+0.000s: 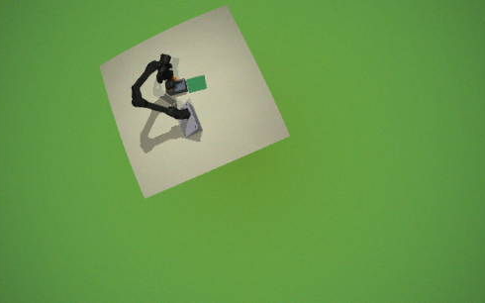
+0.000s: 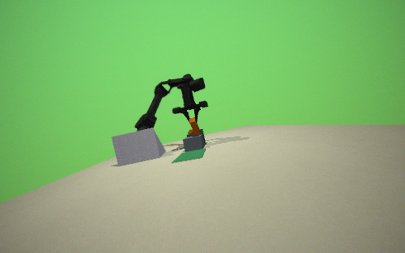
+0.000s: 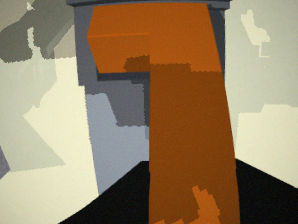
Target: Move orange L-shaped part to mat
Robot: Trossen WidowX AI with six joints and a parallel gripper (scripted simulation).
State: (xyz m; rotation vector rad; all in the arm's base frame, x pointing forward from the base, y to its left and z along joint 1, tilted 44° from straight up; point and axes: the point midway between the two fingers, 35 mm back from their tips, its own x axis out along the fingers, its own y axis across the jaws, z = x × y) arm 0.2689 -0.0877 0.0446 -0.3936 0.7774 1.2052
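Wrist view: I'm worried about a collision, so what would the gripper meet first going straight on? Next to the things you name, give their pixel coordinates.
Probably the grey tray (image 1: 183,93) (image 2: 193,144) (image 3: 117,150), with the orange part (image 1: 174,79) (image 2: 195,127) (image 3: 192,115) pinched in the gripper (image 1: 170,85) (image 2: 192,120) touching first; depth is unclear.
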